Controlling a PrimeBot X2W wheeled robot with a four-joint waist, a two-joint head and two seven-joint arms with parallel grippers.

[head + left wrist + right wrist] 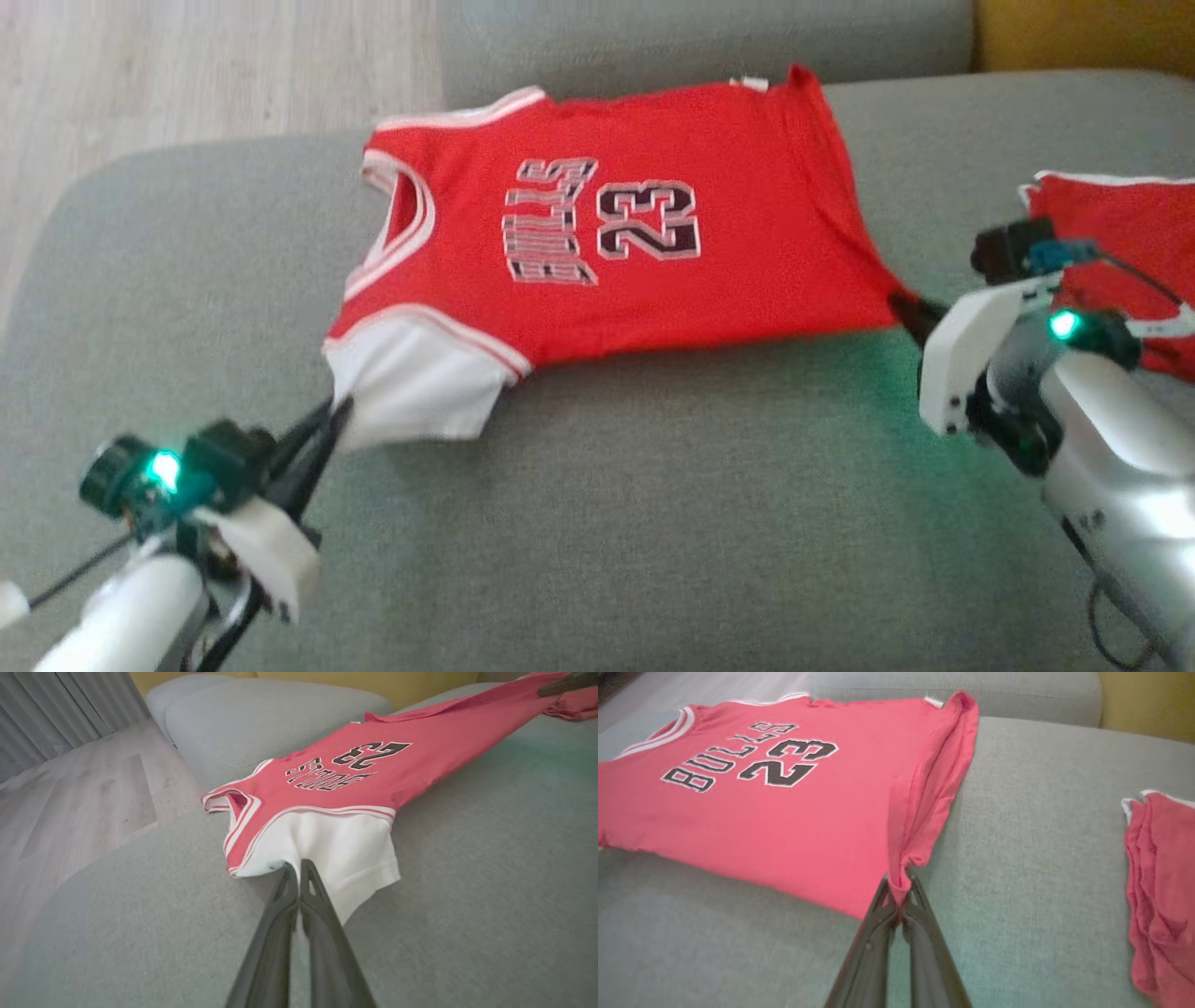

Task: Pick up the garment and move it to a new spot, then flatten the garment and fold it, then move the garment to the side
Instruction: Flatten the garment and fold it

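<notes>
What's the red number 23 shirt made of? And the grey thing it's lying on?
The red jersey seems thin, soft knit cloth, matt; it sags and creases where pulled. Cotton or polyester, I can't tell. Its white sleeve looks like the same cloth. The grey cushion seems padded, covered in coarse woven fabric, matt; a speckled weave shows and its edges are rounded.

A grey upholstered sofa (653,523) spreads wide, with pale wood floor (187,65) far left, grey curtains (56,714) beyond it, and a yellow upholstered part far right.
</notes>
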